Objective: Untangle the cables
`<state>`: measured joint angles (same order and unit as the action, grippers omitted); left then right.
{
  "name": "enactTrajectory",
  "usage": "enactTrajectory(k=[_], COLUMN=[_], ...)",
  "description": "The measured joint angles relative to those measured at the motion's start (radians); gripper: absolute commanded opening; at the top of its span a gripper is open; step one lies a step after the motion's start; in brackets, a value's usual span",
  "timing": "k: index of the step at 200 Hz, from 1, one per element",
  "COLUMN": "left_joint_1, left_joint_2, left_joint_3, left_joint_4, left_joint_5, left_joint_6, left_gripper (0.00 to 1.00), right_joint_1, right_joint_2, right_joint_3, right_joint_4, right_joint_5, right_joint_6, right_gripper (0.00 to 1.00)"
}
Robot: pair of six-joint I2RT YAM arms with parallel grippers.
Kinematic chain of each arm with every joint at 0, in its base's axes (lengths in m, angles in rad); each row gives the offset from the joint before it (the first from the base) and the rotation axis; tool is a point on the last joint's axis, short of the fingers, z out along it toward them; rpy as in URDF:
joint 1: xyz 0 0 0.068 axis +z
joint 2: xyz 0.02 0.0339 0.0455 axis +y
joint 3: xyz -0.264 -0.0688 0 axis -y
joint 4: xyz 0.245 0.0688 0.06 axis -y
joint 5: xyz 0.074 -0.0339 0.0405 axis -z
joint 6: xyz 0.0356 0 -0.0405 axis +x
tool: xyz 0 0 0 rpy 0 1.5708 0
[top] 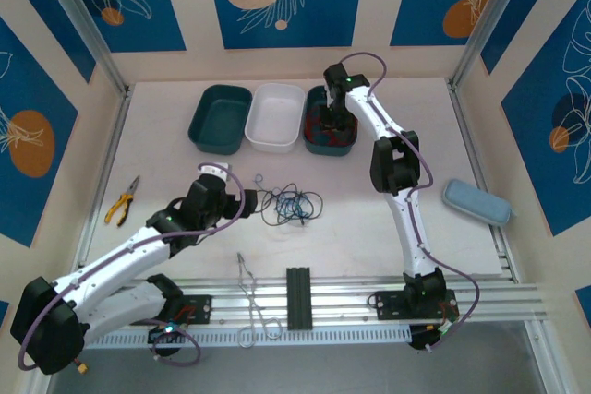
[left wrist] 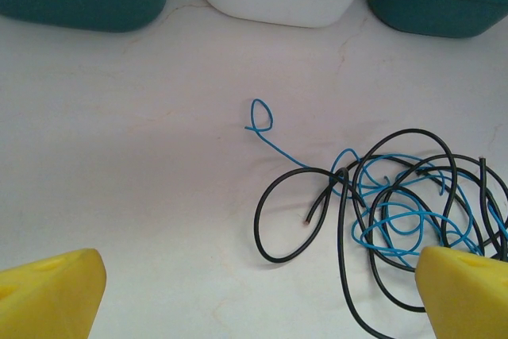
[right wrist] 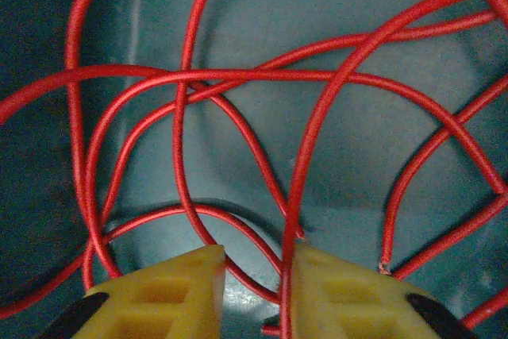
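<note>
A tangle of black and blue cables (top: 291, 205) lies on the table's middle. In the left wrist view the black cable (left wrist: 262, 228) loops over the blue cable (left wrist: 278, 148), whose curled end points toward the trays. My left gripper (top: 216, 175) (left wrist: 258, 291) hovers just left of the tangle, open, with nothing between its yellow fingers (left wrist: 55, 287). My right gripper (top: 334, 123) (right wrist: 255, 291) reaches down into the right teal tray (top: 349, 143). Its jaws stand slightly apart, and the red cable (right wrist: 238, 77) piled in the tray runs along the inner face of one finger (right wrist: 341, 291).
A white tray (top: 275, 117) and a second teal tray (top: 220, 119) sit left of the right teal tray. Yellow-handled pliers (top: 122, 200) lie at the left, a blue-grey case (top: 476, 200) at the right. A silvery scissor-like tool (top: 251, 297) and a black block (top: 298, 297) rest on the front rail.
</note>
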<state>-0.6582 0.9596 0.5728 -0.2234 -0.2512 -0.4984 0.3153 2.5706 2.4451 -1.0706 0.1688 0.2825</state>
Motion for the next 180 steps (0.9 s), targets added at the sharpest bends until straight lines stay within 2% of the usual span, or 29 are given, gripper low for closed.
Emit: enactTrajectory(k=[28, 67, 114, 141, 180], left_joint_1=[0.001, 0.002, 0.002, 0.002, 0.015], left_joint_2=[0.011, 0.027, 0.026, 0.027, 0.096], left_joint_3=[0.0, 0.0, 0.0, 0.002, 0.049], left_joint_4=[0.005, 0.006, 0.014, 0.014, 0.013], left_joint_5=[0.0, 0.006, 0.011, 0.016, 0.072], left_joint_6=[0.0, 0.0, 0.0, -0.001, -0.017], left_gripper=[1.0, 1.0, 1.0, 1.0, 0.99], right_joint_1=[0.008, 0.028, 0.043, 0.058, 0.138], right_joint_2=[-0.005, -0.034, -0.129, -0.243, -0.514], right_joint_3=[0.009, 0.009, -0.017, -0.147, -0.483], right_joint_4=[-0.005, -0.045, -0.079, -0.055, 0.04], right_joint_5=[0.024, 0.094, 0.192, 0.231, 0.246], right_joint_6=[0.005, 0.027, 0.053, 0.072, 0.114], right_gripper=[0.43, 0.53, 0.57, 0.61, 0.64])
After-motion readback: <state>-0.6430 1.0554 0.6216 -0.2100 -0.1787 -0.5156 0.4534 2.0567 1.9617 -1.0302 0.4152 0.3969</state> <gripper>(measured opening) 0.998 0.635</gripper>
